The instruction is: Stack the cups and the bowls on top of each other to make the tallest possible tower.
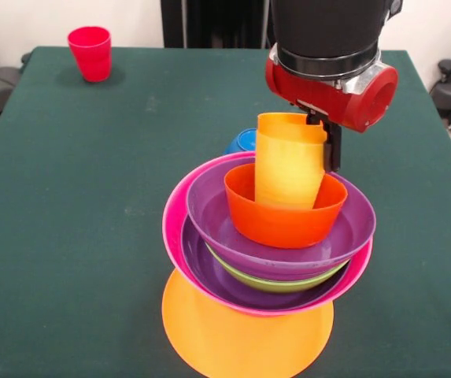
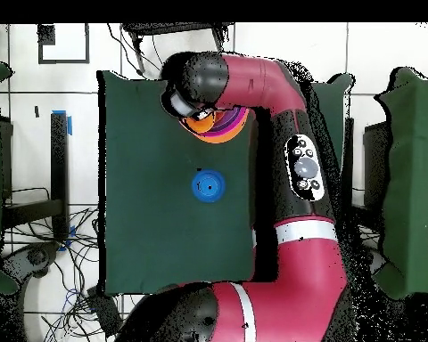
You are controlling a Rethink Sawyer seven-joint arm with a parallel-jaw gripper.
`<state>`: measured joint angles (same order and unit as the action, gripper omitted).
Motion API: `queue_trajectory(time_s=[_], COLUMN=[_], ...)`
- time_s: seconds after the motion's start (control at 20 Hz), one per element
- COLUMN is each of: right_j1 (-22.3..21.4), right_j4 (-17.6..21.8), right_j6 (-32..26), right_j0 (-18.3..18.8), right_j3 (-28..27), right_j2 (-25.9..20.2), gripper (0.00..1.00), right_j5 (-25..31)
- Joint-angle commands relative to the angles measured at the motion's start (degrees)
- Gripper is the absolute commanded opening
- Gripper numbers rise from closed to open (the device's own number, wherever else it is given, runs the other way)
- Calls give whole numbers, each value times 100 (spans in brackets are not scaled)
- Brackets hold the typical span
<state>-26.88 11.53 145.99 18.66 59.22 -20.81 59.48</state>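
Gripper (image 1: pixel 329 146) pinches rim of orange-yellow cup (image 1: pixel 290 161), standing in red-orange bowl (image 1: pixel 284 213) atop tower (image 1: pixel 268 252), near surface's (image 1: pixel 75 197) front edge. Cup looks light, stiff, slick; thin rim is best hold.

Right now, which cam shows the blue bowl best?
Overhead view: the blue bowl lies fully visible on the green table, apart from the tower. The front view shows only a sliver of it behind the pink bowl.
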Motion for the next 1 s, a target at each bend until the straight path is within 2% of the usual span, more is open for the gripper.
queue_trajectory(time_s=[0.05,0.85,0.9,1.0], right_j1=[192,265,262,230], right_j4=[418,635,650,662], right_j6=[-1106,-1793,-1856,-1921], right_j0=[18,29,35,47], right_j3=[-149,-430,-427,-366], right_j2=[-64,-177,-193,-212], gripper=[0,0,100,100], right_j5=[125,281,265,219])
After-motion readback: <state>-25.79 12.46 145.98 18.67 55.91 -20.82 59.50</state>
